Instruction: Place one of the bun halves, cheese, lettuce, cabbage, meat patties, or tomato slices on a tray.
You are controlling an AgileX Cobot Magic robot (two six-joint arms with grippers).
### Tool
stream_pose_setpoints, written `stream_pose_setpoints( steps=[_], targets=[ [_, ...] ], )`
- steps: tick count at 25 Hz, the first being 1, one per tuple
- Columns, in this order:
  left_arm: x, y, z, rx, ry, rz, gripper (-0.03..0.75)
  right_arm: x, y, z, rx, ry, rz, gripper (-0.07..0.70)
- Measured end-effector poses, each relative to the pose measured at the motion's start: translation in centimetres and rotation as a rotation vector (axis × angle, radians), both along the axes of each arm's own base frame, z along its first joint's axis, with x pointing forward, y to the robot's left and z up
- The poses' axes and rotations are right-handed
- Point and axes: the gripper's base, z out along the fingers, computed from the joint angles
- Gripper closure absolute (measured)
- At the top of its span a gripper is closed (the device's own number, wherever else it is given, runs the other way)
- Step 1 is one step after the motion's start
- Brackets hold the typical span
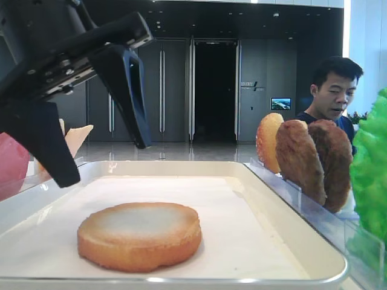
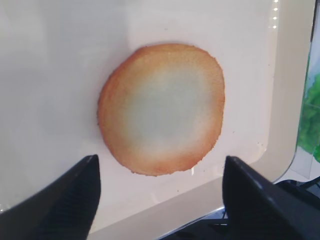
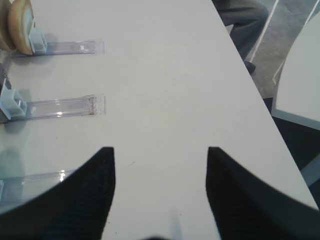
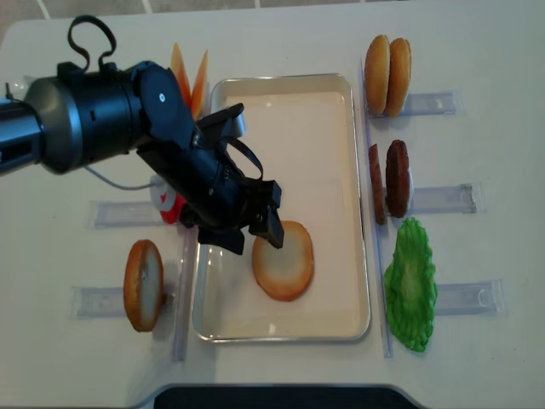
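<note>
A bun half (image 4: 283,260) lies flat, pale face up, on the cream tray (image 4: 362,170); in the low view the bun half (image 1: 139,235) rests free on the tray (image 1: 290,229). My left gripper (image 4: 247,234) hovers open just above its left side, touching nothing. In the left wrist view the black fingers (image 2: 65,200) stand wide, with the bun half (image 2: 162,107) ahead of the tips. My right gripper (image 3: 160,150) is open over bare table. Meat patties (image 4: 387,181), lettuce (image 4: 410,285), cheese (image 4: 189,72) and a tomato slice (image 4: 168,200) stand in holders.
Another bun half (image 4: 143,284) stands in a clear holder left of the tray, and two more buns (image 4: 387,64) at the back right. Clear holder rails (image 3: 60,107) lie on the white table. A person (image 1: 332,90) sits beyond the table.
</note>
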Motion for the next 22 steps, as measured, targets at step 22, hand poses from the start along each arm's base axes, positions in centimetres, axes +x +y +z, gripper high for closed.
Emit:
stream_pose_setpoints(
  steps=[22],
  targets=[
    [-0.2, 1.4, 6.6, 0.204, 0.053, -0.186, 0.139, 0.0, 0.0, 0.0, 0.000, 0.000, 0.000, 0.216]
  ],
)
